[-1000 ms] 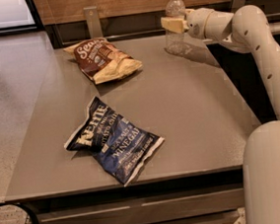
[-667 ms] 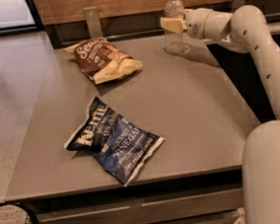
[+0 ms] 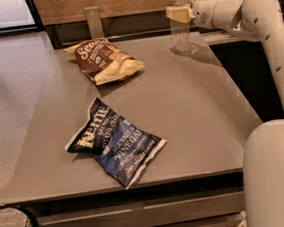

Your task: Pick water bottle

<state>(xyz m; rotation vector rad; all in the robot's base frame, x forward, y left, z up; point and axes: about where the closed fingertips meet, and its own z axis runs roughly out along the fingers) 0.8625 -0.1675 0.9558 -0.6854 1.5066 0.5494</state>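
Observation:
The water bottle (image 3: 181,33) is a small clear ribbed bottle with a white cap, upright at the far right of the grey table (image 3: 197,110). My gripper (image 3: 179,13) reaches in from the right on a white arm (image 3: 252,9). Its tan fingers are closed around the bottle's middle, well below the cap. The bottle's base sits just off the tabletop, with its shadow below it.
A brown chip bag (image 3: 104,59) lies at the far middle of the table. A dark blue Kettle chip bag (image 3: 115,142) lies near the front. A wooden wall panel runs behind the table. My white base (image 3: 276,178) stands at the front right.
The gripper and the bottle have risen a little together; the bottle's cap now reaches the top edge of the view. The chip bags have not moved.

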